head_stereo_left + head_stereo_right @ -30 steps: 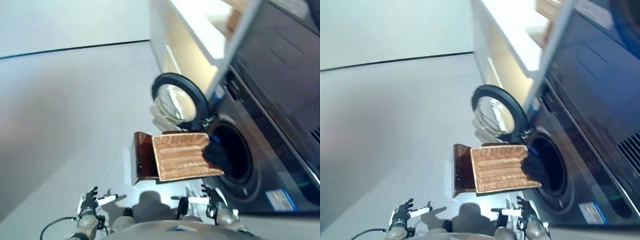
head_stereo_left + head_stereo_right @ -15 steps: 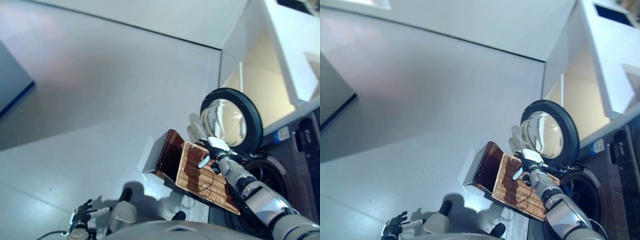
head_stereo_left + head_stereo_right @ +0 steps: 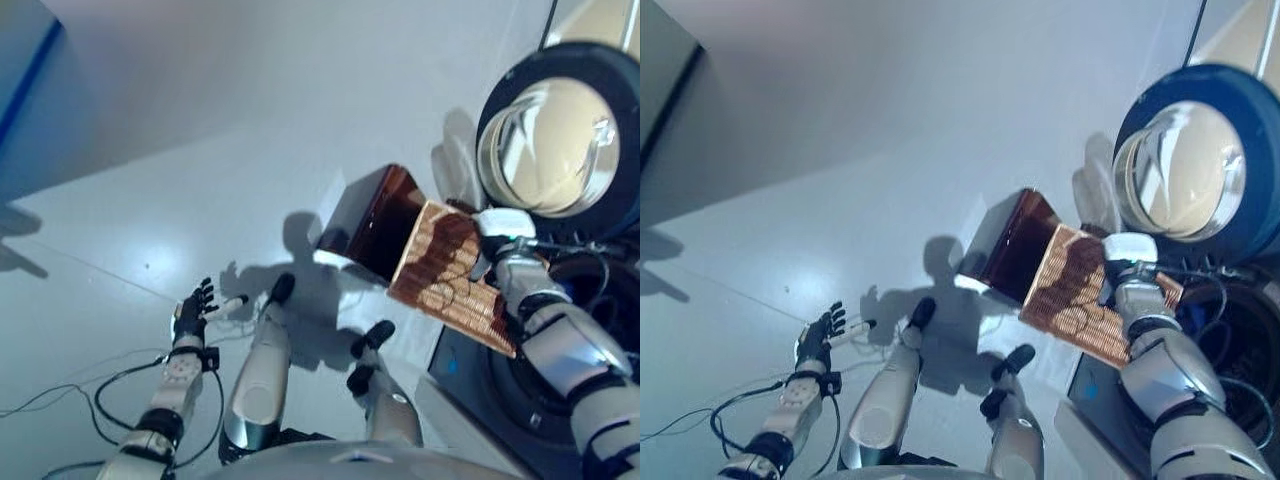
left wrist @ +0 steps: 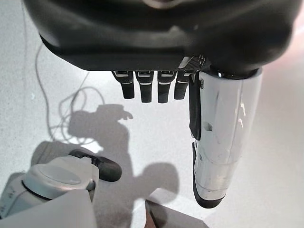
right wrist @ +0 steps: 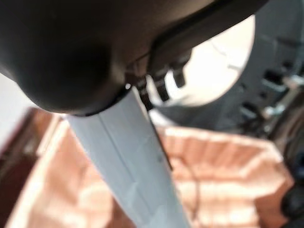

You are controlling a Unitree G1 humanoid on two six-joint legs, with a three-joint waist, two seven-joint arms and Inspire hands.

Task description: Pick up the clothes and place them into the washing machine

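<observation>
1. Clothes: none visible in the basket (image 3: 450, 275), on the floor (image 3: 150, 180) or in either hand.
2. Basket stands beside the washer's open door (image 3: 555, 135).
3. Right hand (image 3: 1127, 252) over basket's far edge; fingers: cannot tell.
4. Left hand (image 3: 190, 315) low over floor, fingers straight, empty.

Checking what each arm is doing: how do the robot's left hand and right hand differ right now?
The left hand hangs low over the bare grey floor, fingers spread, touching nothing; the right hand is raised at the woven wicker basket, by the round glass washing machine door. The left hand is plainly open; the right hand's fingers cannot be read. Both are dark with white thumb covers.
</observation>
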